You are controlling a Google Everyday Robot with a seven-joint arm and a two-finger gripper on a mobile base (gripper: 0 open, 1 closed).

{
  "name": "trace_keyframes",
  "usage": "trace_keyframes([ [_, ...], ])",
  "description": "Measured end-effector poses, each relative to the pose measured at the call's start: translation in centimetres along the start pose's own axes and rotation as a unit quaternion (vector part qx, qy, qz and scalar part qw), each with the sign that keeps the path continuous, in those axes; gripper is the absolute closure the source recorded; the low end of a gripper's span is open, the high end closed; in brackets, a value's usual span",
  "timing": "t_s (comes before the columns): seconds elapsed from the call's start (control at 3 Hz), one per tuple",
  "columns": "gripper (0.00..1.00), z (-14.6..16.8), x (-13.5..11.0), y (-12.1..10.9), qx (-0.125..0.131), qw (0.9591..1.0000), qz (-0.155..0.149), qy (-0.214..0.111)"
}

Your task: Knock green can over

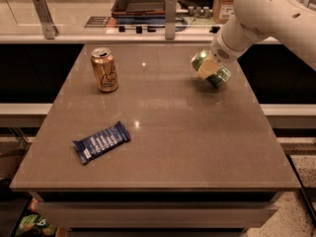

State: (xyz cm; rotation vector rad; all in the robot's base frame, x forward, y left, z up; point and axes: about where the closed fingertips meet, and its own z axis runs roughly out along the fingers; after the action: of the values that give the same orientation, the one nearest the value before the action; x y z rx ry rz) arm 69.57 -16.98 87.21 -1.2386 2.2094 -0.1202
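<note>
- Green can (220, 76): seen at the far right of the tabletop (173, 147), tilted well off upright, its long axis laid diagonally from far-left to near-right.
- Gripper (207, 69): placed across the can's middle; closed on it.
- Orange-gold can (104, 69): upright, well apart.

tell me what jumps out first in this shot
The white arm reaching in from the upper right stands out most. Its gripper is on the green can, which is tilted at the far right of the table. Next are the orange-gold can, upright at the far left, and the blue snack bar, flat near the front left.
</note>
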Motion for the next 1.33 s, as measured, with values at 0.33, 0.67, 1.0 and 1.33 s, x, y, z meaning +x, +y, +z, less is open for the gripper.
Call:
trace_keyframes([
  [0.33, 1.00, 3.25, 0.54, 1.91, -0.029, 0.9993, -0.012, 0.019],
  [0.67, 1.00, 4.14, 0.29, 2.60, -0.041, 0.9987, -0.019, 0.024],
  [1.0, 0.82, 3.73, 0.04, 2.43, -0.041, 0.9987, -0.019, 0.023],
  [1.33, 0.59, 3.88, 0.04, 2.55, -0.043, 0.9986, -0.020, 0.024],
])
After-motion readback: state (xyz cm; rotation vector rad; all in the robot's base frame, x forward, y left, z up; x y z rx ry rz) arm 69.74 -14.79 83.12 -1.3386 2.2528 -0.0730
